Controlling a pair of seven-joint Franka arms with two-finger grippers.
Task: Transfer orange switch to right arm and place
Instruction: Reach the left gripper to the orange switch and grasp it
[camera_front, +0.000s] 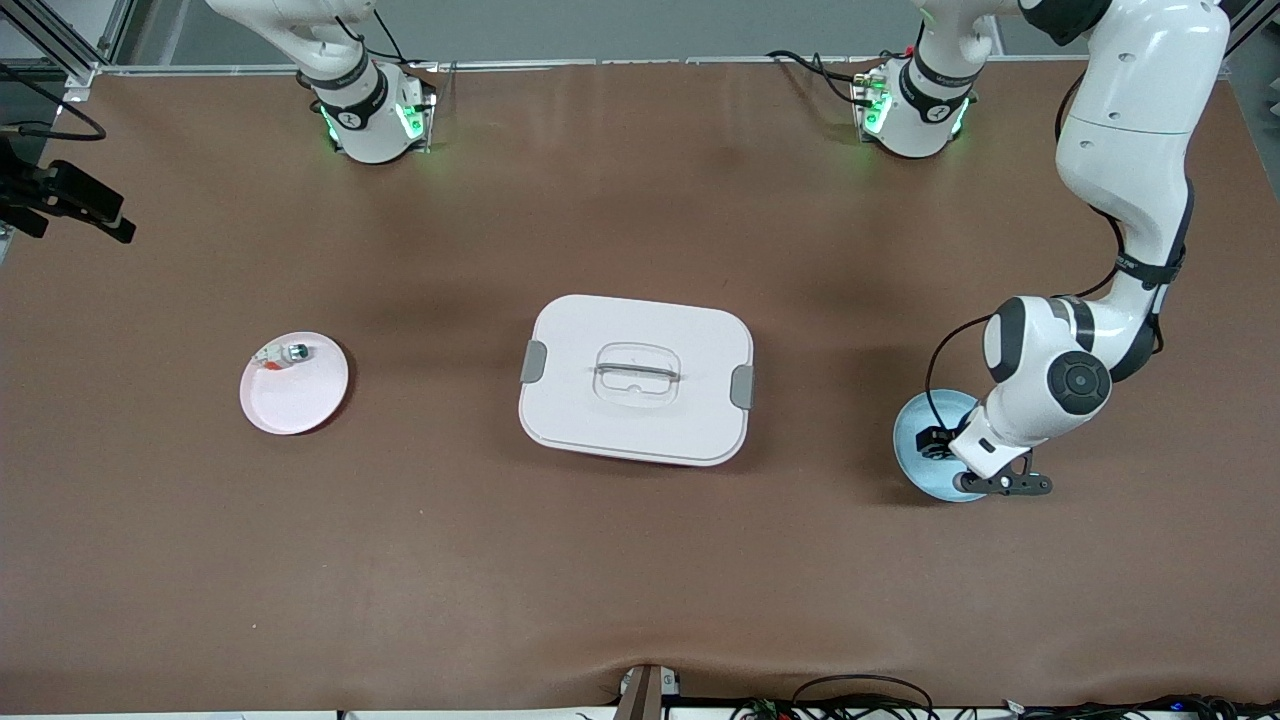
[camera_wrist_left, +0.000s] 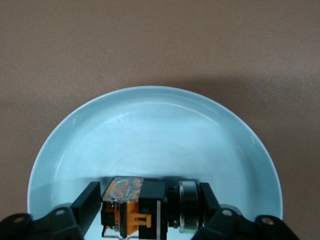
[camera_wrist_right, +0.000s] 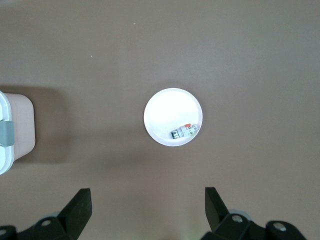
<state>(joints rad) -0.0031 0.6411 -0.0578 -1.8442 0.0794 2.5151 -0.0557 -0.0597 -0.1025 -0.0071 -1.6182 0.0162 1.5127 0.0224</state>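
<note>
Brown matte tabletop: left gripper (camera_wrist_left: 150, 207) is closing around the orange switch (camera_wrist_left: 142, 207) in a glossy blue plate (camera_wrist_left: 150, 125) (round, shallow); right gripper (camera_wrist_right: 147, 207) hangs wide open above a pink plate (camera_wrist_right: 165, 112).

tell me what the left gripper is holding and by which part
The left gripper holds nothing yet; it is closing on the orange switch at its two ends, down in the blue plate. The right gripper holds nothing.

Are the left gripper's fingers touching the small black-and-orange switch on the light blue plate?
Not yet: the left wrist view shows both fingers still closing in on the switch's ends.
</note>
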